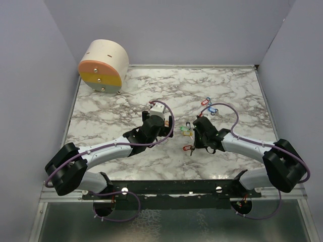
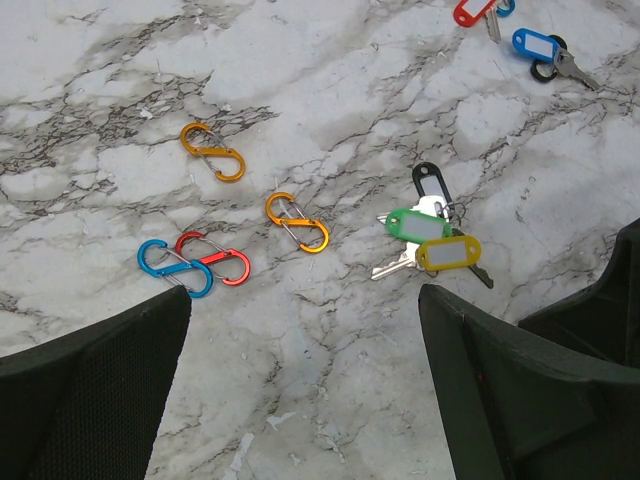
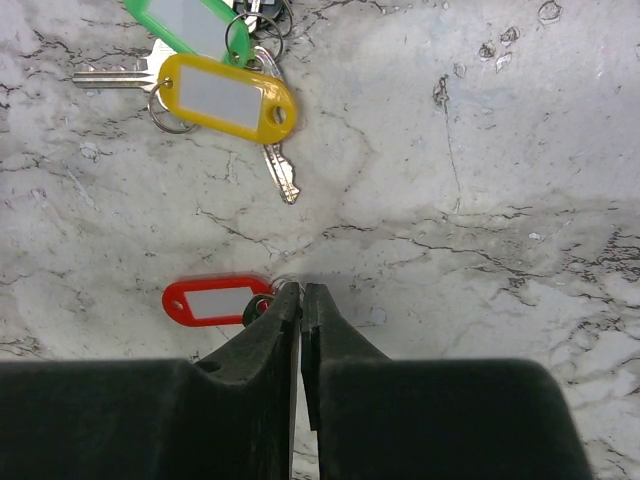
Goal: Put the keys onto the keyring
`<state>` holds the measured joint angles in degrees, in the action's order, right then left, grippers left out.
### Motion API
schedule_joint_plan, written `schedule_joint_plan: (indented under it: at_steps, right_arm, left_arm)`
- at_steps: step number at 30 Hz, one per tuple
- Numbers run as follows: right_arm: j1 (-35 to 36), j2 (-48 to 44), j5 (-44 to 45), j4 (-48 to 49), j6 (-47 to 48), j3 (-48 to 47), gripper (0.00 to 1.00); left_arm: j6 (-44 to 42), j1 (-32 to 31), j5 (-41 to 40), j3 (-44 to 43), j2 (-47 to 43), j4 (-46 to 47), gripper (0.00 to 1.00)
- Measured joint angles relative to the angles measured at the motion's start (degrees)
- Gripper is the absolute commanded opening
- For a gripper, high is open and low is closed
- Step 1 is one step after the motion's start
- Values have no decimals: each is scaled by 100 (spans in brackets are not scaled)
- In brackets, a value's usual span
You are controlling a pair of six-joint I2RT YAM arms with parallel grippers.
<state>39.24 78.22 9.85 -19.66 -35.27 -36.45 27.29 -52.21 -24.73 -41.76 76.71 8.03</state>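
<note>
**Left wrist view.** The left gripper is spread wide. Its fingers sit in the bottom corners of the frame, with only bare marble table between them.
- Four S-shaped clips lie left of centre. An orange clip is at upper left and a second orange clip is near centre.
- A blue clip and a red clip are crossed and touching, just above the finger on the left.
- Right of centre is a bunch of keys with black, green and yellow tags overlapping.
- In the top right corner lie a blue-tagged key and another red tag, cut by the frame edge.
- Open stone separates the clips from the bunch.

**Right wrist view.** The right gripper has its fingers pressed together, with only a hairline slit between them.
- The red-tagged key lies at lower left, its right end tucked under the finger on the left.
- A small ring shows at the fingertips, but I cannot tell whether it is nipped.
- The yellow tag is at top left, with the green one beside it cut by the top edge.
- The right half of the frame is bare marble.

**Top view.** Both grippers are at mid-table with the keys between them.
- A round tub sits at the table's upper left corner.
- Wide bare marble runs along the far edge and the left side.
- Grey walls stand at the left, far and right edges.
</note>
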Motion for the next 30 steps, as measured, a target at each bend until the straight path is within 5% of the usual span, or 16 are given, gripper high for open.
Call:
schedule_joint_plan:
  at_steps: [30]
  right_arm:
    - [0,-1438,149,146,776,114,1]
  left_arm:
    - [-4,164,-46,0,0,-2,99]
